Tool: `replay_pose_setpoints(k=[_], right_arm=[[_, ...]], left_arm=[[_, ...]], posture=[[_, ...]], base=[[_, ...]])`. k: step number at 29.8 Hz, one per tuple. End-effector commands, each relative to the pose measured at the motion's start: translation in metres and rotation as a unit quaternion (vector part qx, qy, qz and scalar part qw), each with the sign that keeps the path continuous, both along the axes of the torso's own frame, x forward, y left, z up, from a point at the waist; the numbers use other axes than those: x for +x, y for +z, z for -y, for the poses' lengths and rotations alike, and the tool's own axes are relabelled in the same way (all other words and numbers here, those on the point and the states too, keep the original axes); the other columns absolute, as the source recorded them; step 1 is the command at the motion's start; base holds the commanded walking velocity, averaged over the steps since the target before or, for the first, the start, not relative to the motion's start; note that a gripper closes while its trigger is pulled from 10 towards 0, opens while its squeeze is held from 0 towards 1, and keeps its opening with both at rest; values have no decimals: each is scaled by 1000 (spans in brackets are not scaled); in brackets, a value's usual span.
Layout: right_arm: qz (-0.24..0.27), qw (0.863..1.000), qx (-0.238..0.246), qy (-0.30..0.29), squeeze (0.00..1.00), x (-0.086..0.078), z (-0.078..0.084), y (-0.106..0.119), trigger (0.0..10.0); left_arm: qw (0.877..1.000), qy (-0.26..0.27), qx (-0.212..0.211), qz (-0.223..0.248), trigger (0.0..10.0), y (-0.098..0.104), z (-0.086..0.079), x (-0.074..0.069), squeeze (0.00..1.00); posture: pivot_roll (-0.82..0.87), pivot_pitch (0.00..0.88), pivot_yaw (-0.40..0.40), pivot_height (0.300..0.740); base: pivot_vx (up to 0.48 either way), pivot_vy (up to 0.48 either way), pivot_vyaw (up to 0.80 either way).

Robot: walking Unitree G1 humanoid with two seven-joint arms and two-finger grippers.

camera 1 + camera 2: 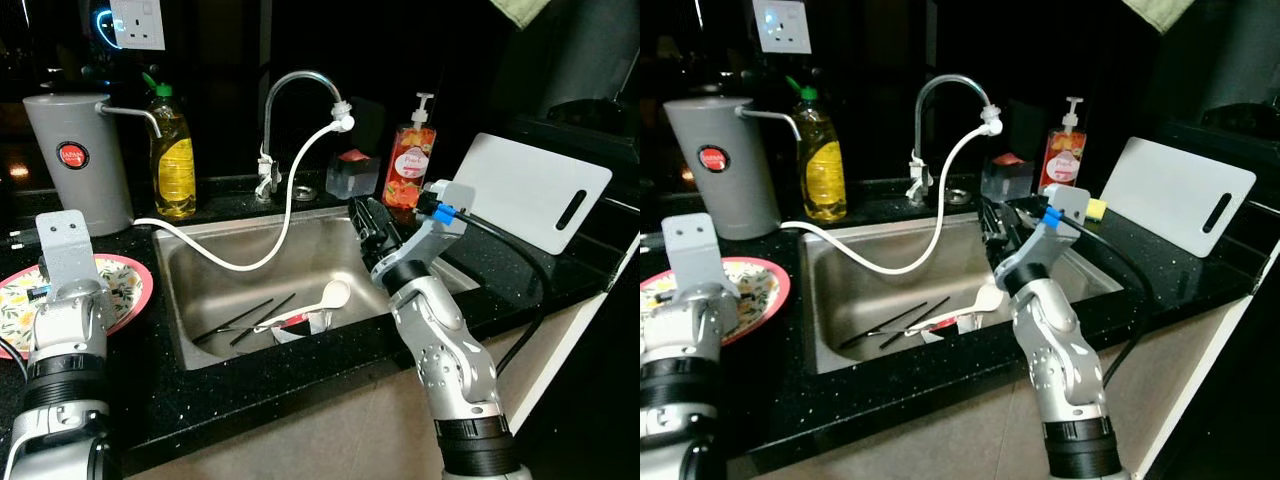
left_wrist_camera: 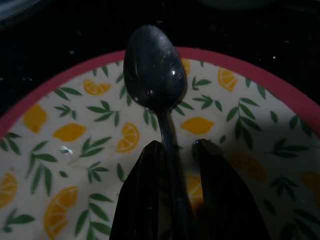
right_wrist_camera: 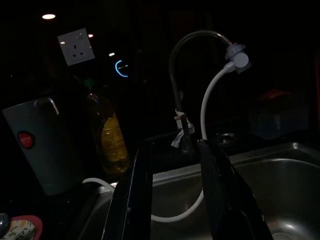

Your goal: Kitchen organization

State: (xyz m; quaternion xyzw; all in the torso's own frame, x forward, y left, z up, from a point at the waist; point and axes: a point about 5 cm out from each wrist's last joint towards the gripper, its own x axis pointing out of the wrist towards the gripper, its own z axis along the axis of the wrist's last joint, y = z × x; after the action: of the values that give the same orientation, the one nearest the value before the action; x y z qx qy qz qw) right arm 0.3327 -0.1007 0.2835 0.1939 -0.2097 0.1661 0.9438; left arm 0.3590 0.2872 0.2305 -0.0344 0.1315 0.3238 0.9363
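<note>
Dark metal spoon (image 2: 152, 75) lies on the lemon-print plate (image 2: 260, 115), long axis in line with the left gripper (image 2: 176, 150), bowl pointing away from it. Left fingers (image 2: 142, 195) sit either side of the handle, narrow gap; whether they actually grip it, cannot tell. Plate sits left of the sink (image 1: 200, 270). In the sink: white spoon (image 1: 325, 297), black chopsticks (image 1: 250, 322), white hose (image 1: 290, 215). Right gripper (image 3: 172, 200) hangs over the sink, jaws apart, empty. Grey jug (image 1: 80, 160) and yellow soap bottle (image 1: 173, 160) stand behind the plate.
</note>
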Motion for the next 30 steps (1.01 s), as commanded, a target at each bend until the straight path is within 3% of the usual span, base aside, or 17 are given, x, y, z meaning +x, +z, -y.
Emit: replay_pose_setpoints(k=[1, 13, 14, 15, 17, 18, 19, 22, 23, 30], right_arm=[[-1, 1000, -1, -7, 0, -1, 3, 0, 10000], [-2, 1000, -1, -6, 0, -1, 3, 0, 10000], [-2, 1000, -1, -6, 0, -1, 3, 0, 10000], [-2, 1000, -1, -6, 0, -1, 3, -1, 10000], [-2, 1000, -1, -6, 0, -1, 3, -1, 10000], [-2, 1000, -1, -7, 0, -1, 3, -1, 10000], [-2, 1000, -1, -7, 0, -1, 3, -1, 10000], [-2, 1000, -1, -7, 0, -1, 3, -1, 10000], [-3, 1000, -1, -7, 0, -1, 3, -1, 10000], [-3, 1000, -1, -7, 0, -1, 4, -1, 10000]], left_arm=[[1000, -6, -11, 5, 10000, 1, 1, 4, 0], [1000, 4, -5, -10, 10000, -3, -4, 6, 0], [1000, 7, -3, -15, 8471, -5, -5, 6, 0], [1000, 10, -2, -18, 6275, -6, -6, 5, 0], [1000, 12, -2, -20, 5686, -7, -6, 5, 0], [1000, 13, -2, -21, 4706, -8, -7, 4, 0], [999, 22, -10, -24, 1176, -11, -8, 3, 0], [999, 23, -14, -25, 1176, -12, -8, 3, 0], [999, 25, -16, -25, 0, -13, -9, 2, 0], [999, 26, -17, -24, 0, -14, -9, 2, 0]], posture=[[-58, 0, -58, 740], [-59, 0, -56, 740], [-59, 0, -55, 740], [-59, 0, -55, 740], [-59, 0, -55, 740], [-59, 0, -55, 740], [-59, 0, -54, 740], [-59, 0, -55, 740], [-59, 0, -55, 740], [-59, 0, -55, 740]], base=[[0, 0, 0], [0, 0, 0], [0, 0, 0], [0, 0, 0], [0, 0, 0], [0, 0, 0], [0, 0, 0], [0, 0, 0], [0, 0, 0], [0, 0, 0]])
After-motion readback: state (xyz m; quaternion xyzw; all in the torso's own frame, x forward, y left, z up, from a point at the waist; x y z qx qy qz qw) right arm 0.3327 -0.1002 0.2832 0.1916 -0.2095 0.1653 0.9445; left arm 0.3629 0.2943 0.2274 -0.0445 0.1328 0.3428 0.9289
